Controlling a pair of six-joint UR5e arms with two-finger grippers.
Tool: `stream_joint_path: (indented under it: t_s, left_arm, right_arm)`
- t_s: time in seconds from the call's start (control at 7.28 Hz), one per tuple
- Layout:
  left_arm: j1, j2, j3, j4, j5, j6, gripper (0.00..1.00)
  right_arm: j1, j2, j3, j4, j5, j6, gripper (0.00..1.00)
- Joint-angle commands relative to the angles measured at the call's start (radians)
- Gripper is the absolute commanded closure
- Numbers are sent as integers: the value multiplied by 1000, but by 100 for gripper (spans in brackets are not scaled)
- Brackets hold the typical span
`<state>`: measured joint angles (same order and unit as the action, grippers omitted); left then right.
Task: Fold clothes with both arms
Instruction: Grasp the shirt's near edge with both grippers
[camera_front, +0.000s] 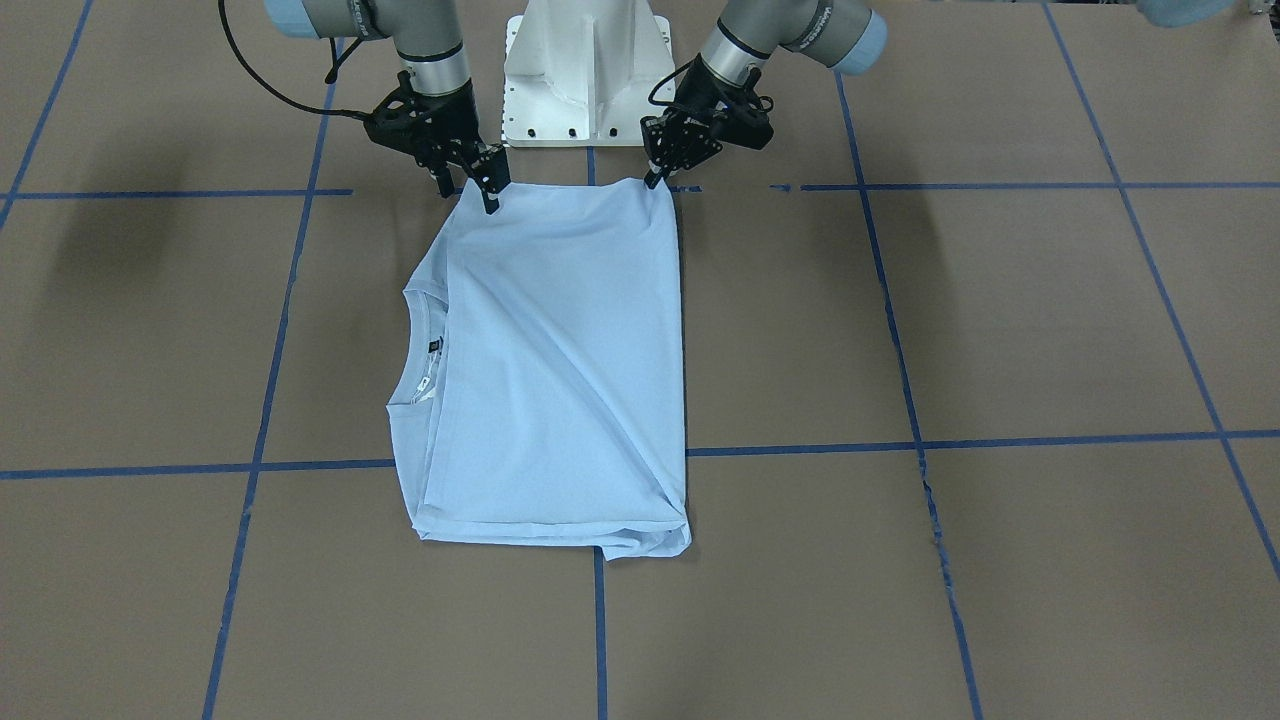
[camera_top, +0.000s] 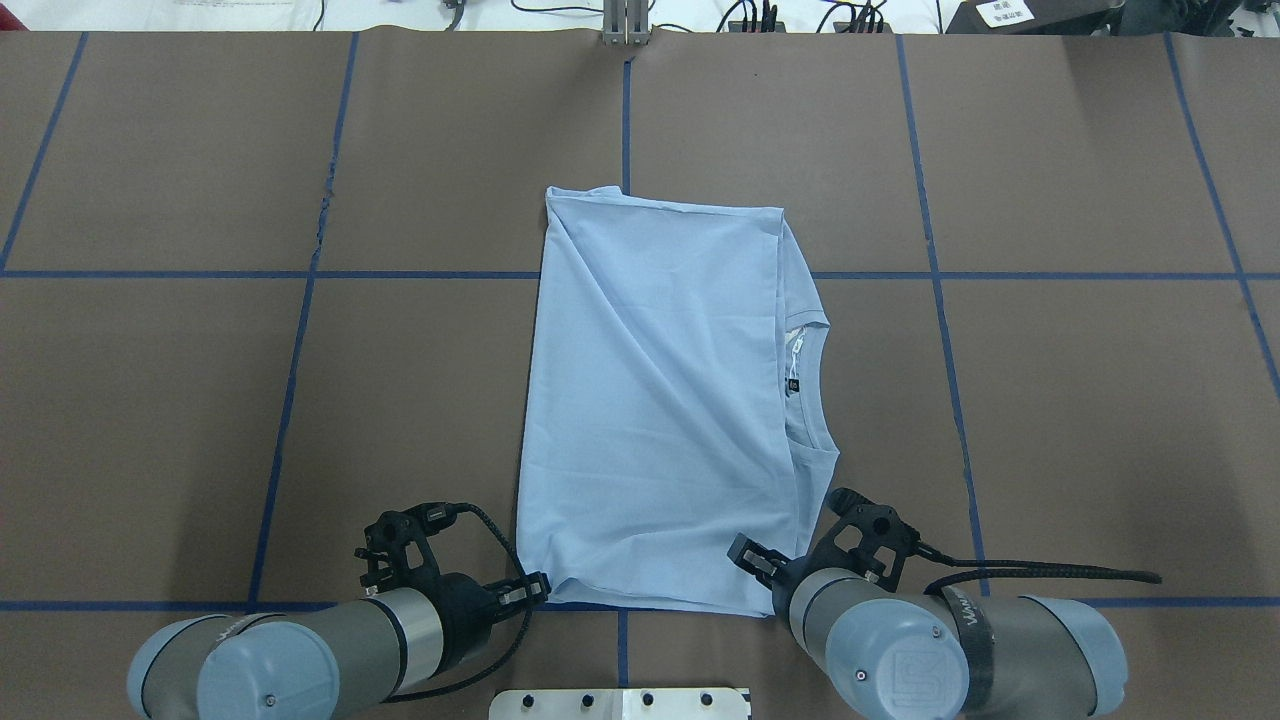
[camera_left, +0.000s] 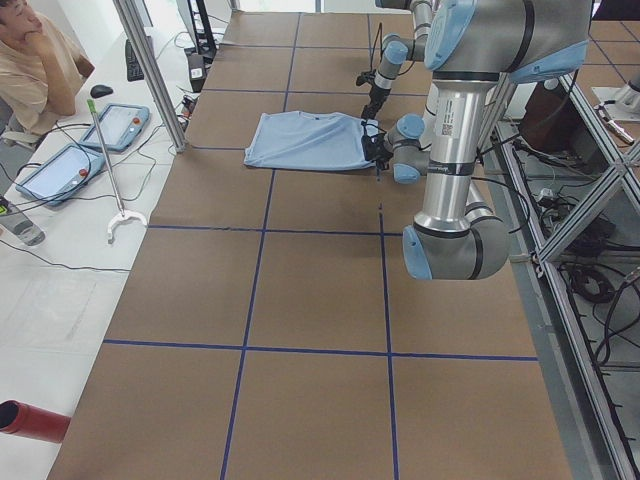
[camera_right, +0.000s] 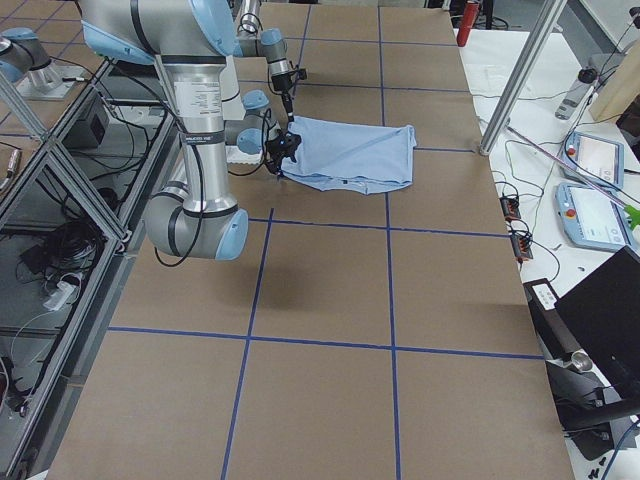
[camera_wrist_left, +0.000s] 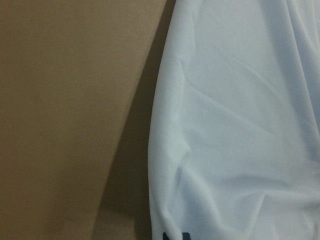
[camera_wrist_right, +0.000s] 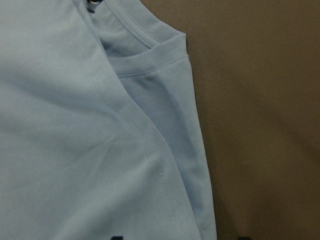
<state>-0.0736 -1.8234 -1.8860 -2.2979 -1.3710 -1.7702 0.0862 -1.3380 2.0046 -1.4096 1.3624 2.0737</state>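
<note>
Two near corners of the folded T-shirt met my fingers from the front: right gripper spread astride one, left gripper pinched on the other. Overhead, the cloth lay beyond both on the worktop.

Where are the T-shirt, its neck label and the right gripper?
T-shirt (camera_top: 650, 400), overhead view, middle of the folded cloth.
Neck label (camera_top: 793, 384), overhead view, dark tag inside the collar.
Right gripper (camera_front: 468, 197), front-facing view, midway between its fingers.
</note>
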Motion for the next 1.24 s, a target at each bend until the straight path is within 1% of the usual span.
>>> stream_joint_path:
  t_s: [0.0, 0.27, 0.69, 0.82, 0.96, 1.1]
  left_arm:
    - [0, -1, -2, 0, 0, 0, 100]
    - [-2, 1, -8, 0, 0, 0, 100]
    - [-2, 1, -10, 0, 0, 0, 100]
    - [-2, 1, -10, 0, 0, 0, 100]
    - [-2, 1, -10, 0, 0, 0, 100]
    - [-2, 1, -10, 0, 0, 0, 100]
  right_arm:
    - [-3, 3, -6, 0, -19, -1, 21]
    - [0, 36, -33, 0, -28, -1, 23]
    - [3, 34, -35, 0, -29, -7, 27]
    - [3, 34, -35, 0, -28, -7, 35]
    - [3, 36, -33, 0, -28, -6, 58]
    - [4, 37, -33, 1, -28, -4, 90]
